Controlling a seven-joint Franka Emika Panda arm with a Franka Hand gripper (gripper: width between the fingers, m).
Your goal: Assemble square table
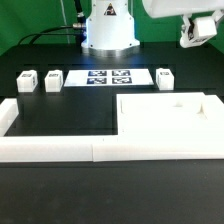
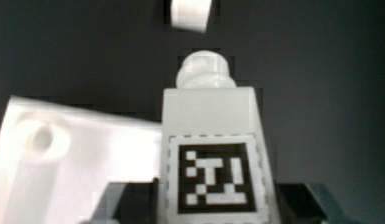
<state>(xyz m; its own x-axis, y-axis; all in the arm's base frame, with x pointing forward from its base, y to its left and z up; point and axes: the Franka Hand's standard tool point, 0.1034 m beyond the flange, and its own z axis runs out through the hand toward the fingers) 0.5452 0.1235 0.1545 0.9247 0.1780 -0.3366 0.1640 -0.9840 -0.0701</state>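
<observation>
My gripper (image 1: 201,22) hangs high at the exterior view's far right, shut on a white tagged leg post (image 1: 196,34). In the wrist view that leg post (image 2: 212,125) sits between the dark fingers (image 2: 132,203), tag facing the camera and its rounded screw end pointing away. The white square tabletop (image 1: 160,108) lies flat at the right, below and in front of the gripper. One corner of the tabletop (image 2: 91,175) with a round hole (image 2: 47,141) shows beside the held leg. Three more leg posts stand on the table: two at the left (image 1: 26,81) (image 1: 54,78), one right of centre (image 1: 165,77).
The marker board (image 1: 108,78) lies at the middle back, in front of the robot base (image 1: 108,30). A long low white border wall (image 1: 60,148) runs along the front and up the left side. A small white object (image 2: 194,12) lies beyond the held leg's tip.
</observation>
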